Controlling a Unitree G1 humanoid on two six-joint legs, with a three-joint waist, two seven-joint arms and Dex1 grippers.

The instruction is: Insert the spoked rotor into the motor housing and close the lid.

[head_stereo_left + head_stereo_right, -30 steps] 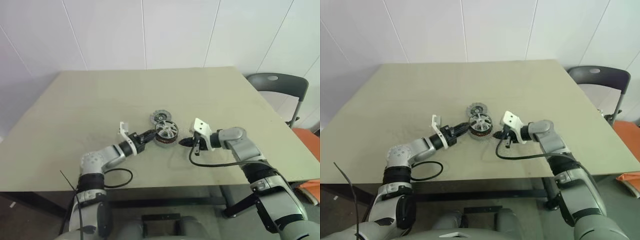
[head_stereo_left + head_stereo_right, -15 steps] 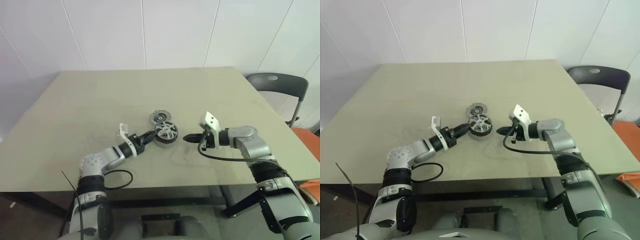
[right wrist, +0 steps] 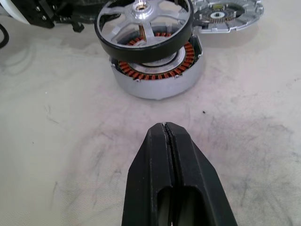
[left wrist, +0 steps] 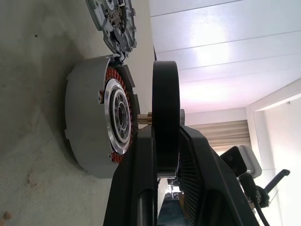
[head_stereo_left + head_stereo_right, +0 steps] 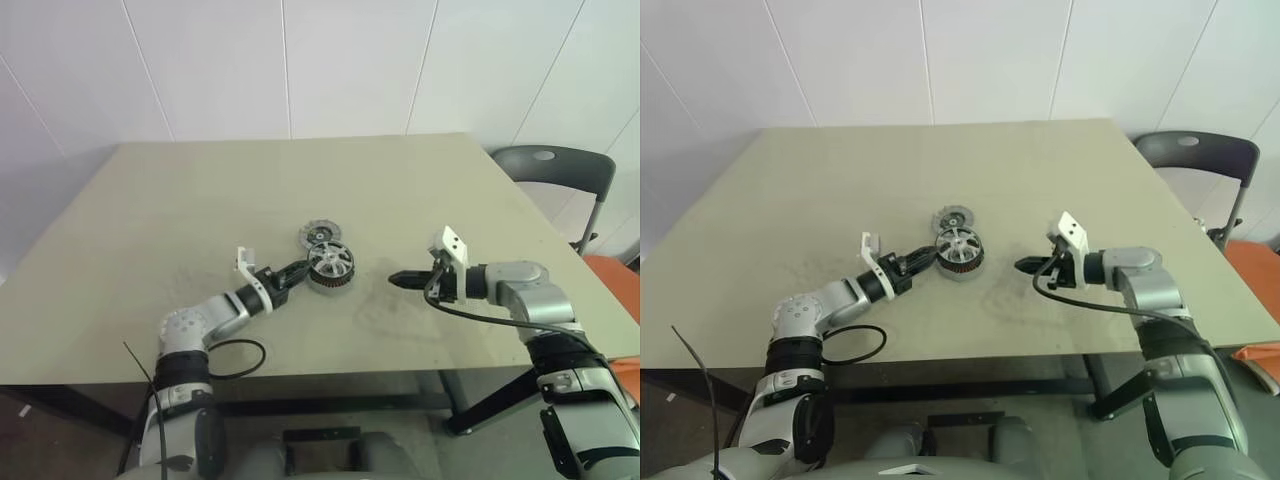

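The spoked rotor [image 5: 331,261], a silver wheel with a black rim, hangs slightly tilted just above the motor housing [image 3: 157,75]. The housing's copper-red windings show under it. My left gripper [image 5: 297,270] is shut on the rotor's rim [image 4: 165,103] from the left side. The lid [image 5: 319,235] lies flat on the table right behind the housing, dark centre up. My right gripper [image 5: 395,279] is shut and empty, hovering over bare table to the right of the housing, with its tip [image 3: 165,129] pointing at it.
Everything rests on a beige table [image 5: 200,190]. A grey chair [image 5: 555,165] stands past its right edge, with something orange [image 5: 615,275] near it. A black cable loop [image 5: 235,355] lies near the front edge by my left arm.
My right gripper has pulled away to the right from the housing, staying shut. My left gripper has kept still with the rotor over the housing.
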